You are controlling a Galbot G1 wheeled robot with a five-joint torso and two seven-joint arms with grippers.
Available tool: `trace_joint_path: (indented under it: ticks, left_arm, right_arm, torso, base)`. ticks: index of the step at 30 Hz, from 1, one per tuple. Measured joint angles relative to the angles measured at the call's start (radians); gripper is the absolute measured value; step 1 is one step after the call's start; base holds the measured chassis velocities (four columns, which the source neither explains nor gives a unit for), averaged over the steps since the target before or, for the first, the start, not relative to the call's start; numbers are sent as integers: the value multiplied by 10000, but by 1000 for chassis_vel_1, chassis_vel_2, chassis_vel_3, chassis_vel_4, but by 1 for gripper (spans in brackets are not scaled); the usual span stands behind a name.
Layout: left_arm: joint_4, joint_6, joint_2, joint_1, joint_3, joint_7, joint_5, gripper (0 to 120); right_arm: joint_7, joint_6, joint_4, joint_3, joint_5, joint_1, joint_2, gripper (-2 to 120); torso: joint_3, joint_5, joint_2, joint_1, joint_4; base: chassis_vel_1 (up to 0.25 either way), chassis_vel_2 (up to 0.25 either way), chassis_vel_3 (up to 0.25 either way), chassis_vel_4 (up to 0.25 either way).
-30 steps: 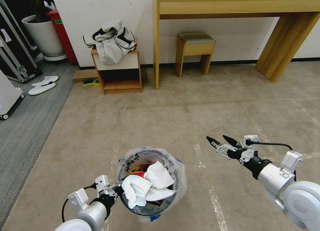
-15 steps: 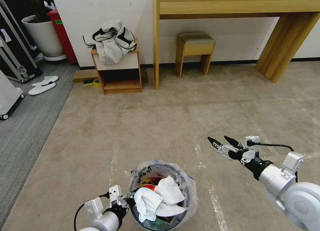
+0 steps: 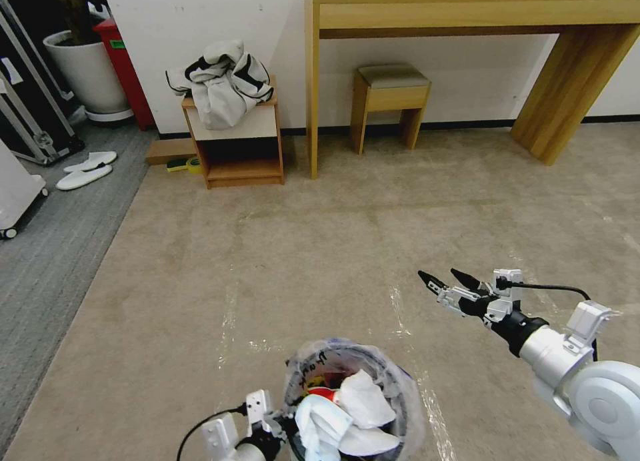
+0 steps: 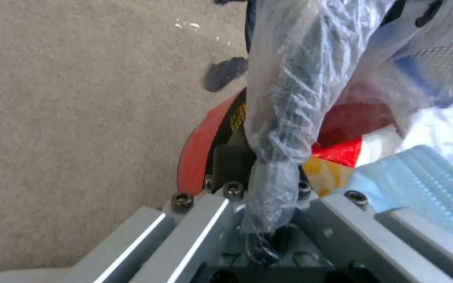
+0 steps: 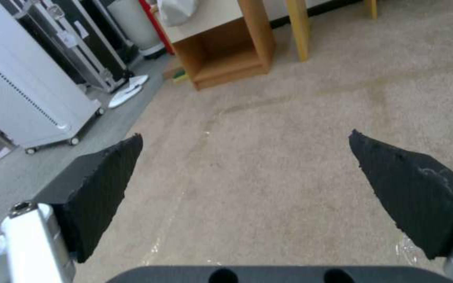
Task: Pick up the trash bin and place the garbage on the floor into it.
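The trash bin (image 3: 313,364), dark mesh with a crinkled clear bag, hangs low at the near edge of the head view. My left gripper (image 3: 283,424) is shut on its rim. In the left wrist view the gripper (image 4: 263,177) pinches the bagged rim (image 4: 284,110) above the mesh wall (image 4: 197,149). Garbage fills the bin: white tissues (image 3: 363,398) and a red-and-yellow wrapper (image 4: 342,153). My right gripper (image 3: 437,273) hovers open over the beige floor (image 3: 333,248) to the bin's right, its fingers spread wide (image 5: 245,133) with nothing between them.
A small wooden cabinet (image 3: 233,161) with bundled clothes, a stool (image 3: 390,94) and a long desk (image 3: 467,14) line the far wall. A planter (image 3: 87,74), a tall red bin (image 3: 123,68) and white slippers (image 3: 87,168) stand far left on grey carpet. Tape lines (image 3: 230,301) cross the floor.
My left arm has drawn the bin nearer to me and to the right in the picture. The right gripper has barely moved and stays open.
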Motion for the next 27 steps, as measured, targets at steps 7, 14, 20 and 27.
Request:
trace_joint_path:
  ticks: [7, 14, 20, 27]
  left_arm:
    - [96, -95, 96, -653, -391, -214, -505, 0]
    - [113, -119, 442, -1225, -862, -460, -1295, 0]
    - [172, -134, 661, -1426, -1178, -515, -1689, 0]
    - [220, -113, 776, -1763, -1391, -920, -2367, 0]
  right_arm:
    - [-17, 22, -31, -18, -44, -22, 31, 100]
    - [-25, 28, -72, -95, -82, -21, 27, 100]
    - [-23, 33, -154, -237, -79, 63, -52, 100]
    - [-21, 49, -308, -499, -70, 185, -188, 100]
  torso:
    - [0, 0, 0, 0, -1]
    - [1, 0, 0, 0, 0]
    - [1, -1, 0, 0, -1]
    - [1, 0, 0, 0, -1]
  base:
    - [0, 0, 0, 0]
    - [0, 0, 0, 0]
    - [0, 0, 0, 0]
    - [0, 0, 0, 0]
